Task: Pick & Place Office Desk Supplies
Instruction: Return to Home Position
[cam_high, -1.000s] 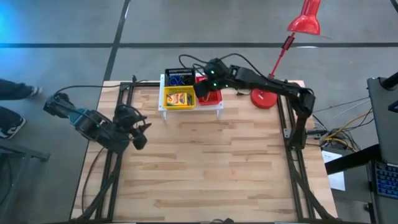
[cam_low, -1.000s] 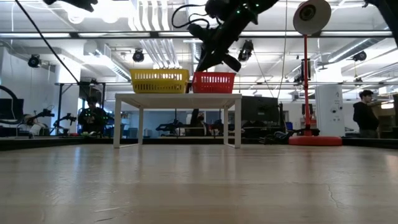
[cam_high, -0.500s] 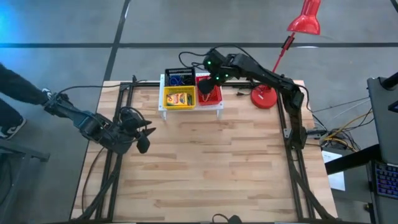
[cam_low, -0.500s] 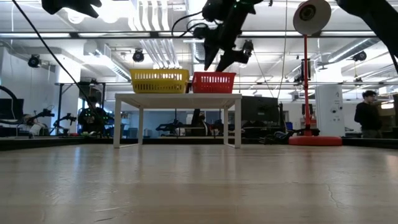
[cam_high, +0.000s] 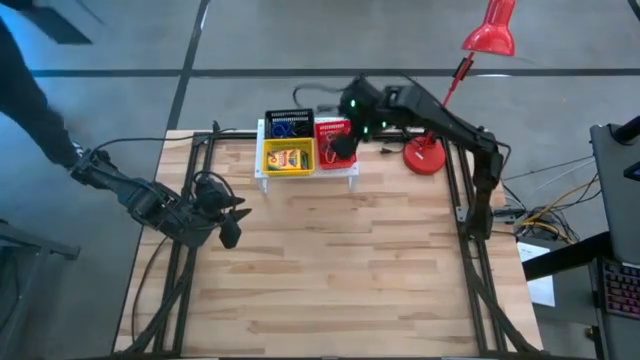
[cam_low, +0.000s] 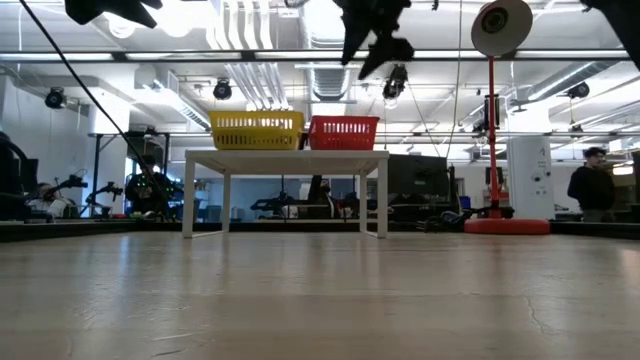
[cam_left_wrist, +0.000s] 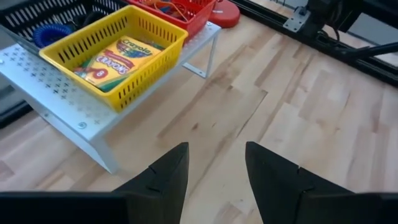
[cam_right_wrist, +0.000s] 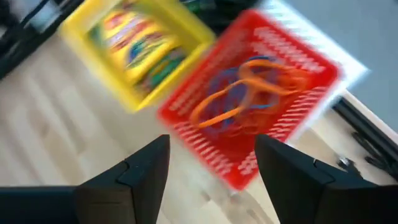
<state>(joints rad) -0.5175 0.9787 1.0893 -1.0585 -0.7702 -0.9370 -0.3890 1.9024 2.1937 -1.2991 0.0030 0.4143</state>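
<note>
A white perforated stand (cam_high: 306, 176) at the table's far edge bears a black basket (cam_high: 289, 124), a yellow basket (cam_left_wrist: 152, 67) with crayon boxes (cam_left_wrist: 120, 56) lying in it, and a red basket (cam_right_wrist: 299, 51) with orange, blue and purple rubber bands (cam_right_wrist: 247, 94) on its floor. My right gripper (cam_right_wrist: 211, 177) hangs open above the red basket (cam_low: 343, 132), well clear of its rim, with nothing between its fingers. My left gripper (cam_left_wrist: 216, 167) is open and holds nothing; it hovers over the table's left part (cam_high: 226, 214), pointing toward the stand.
A red desk lamp stands with its base (cam_high: 424, 157) on the table just right of the stand, its head (cam_high: 490, 32) beyond the far edge. A person's dark trouser leg shows past the table's left side. Bare wood (cam_high: 340, 270) spreads in front of the stand.
My right gripper was shut and low in the red basket; it has opened wide and risen well above the basket, tipping less steeply down. The rubber bands lie in the red basket.
</note>
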